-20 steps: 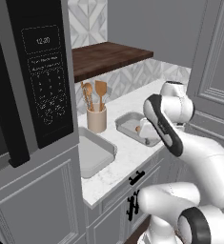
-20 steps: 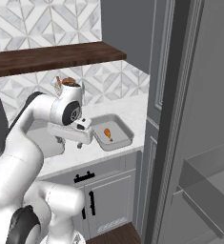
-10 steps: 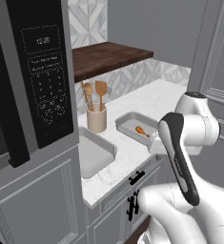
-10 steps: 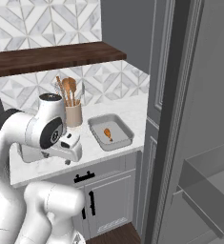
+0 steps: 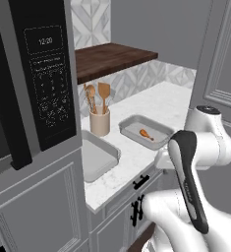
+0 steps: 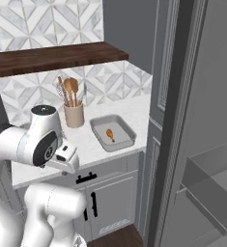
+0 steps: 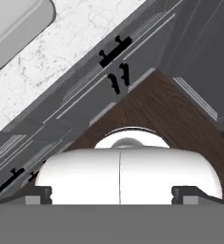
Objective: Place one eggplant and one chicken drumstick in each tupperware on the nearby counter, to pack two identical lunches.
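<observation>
One drumstick (image 5: 146,133) in far tupperware (image 5: 161,127); near tupperware (image 5: 107,147) bare.

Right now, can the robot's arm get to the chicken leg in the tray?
Probably yes. The chicken leg lies alone in the lidless tray near the counter edge, with nothing over it. The arm has pulled back off the counter, so it would need to swing forward again.

tupperware (image 5: 158,129): grey, drumstick (image 5: 146,133) inside | second tupperware (image 5: 95,157): apparently empty | counter (image 5: 163,106): white
</observation>
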